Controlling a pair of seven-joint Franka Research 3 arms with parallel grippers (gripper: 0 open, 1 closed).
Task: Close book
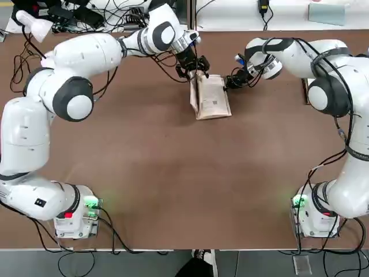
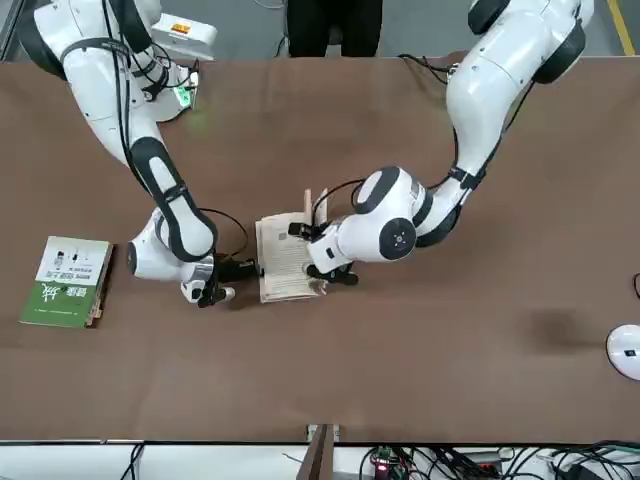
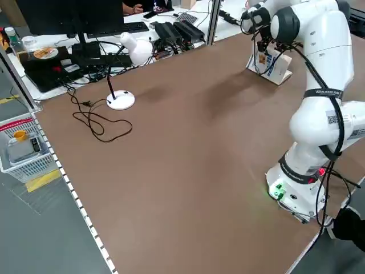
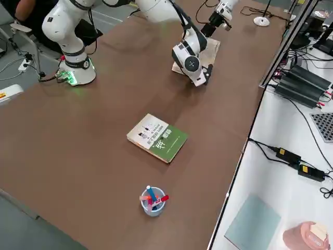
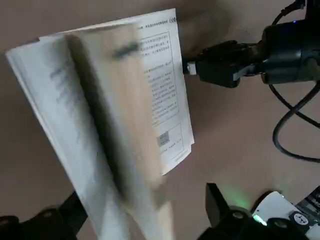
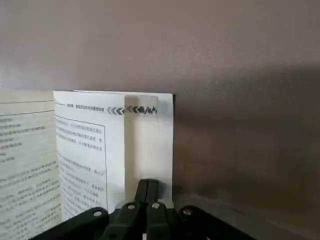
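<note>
- we see the open book (image 1: 212,103) lying on the brown table (image 1: 167,167), towards the side away from the robot's bases, between the two grippers.
- we can read its printed pages face up on the robot's right side of the spread; in the left wrist view some loose pages (image 5: 85,125) stand raised and curved from the rest.
- we have the left gripper (image 2: 322,252) over the robot's left part of the book, its two fingers spread wide apart, one on each side of the raised pages. we cannot tell whether either finger touches the paper, and we see no firm grip.
- we have the right gripper (image 6: 148,184) at the outer margin of the book, on the robot's right. its fingers are shut against each other with nothing clasped between them, and the tips are right by the page edge; we cannot tell how hard they press, if at all.
- we also see a green-and-white book (image 4: 157,138), closed and flat on the table, well apart from the open one, out to the robot's right.
- we find a cup of pens (image 4: 153,204) near that closed book.
- we spot a white lamp base (image 3: 121,100) on the table, out on the robot's left side.
</note>
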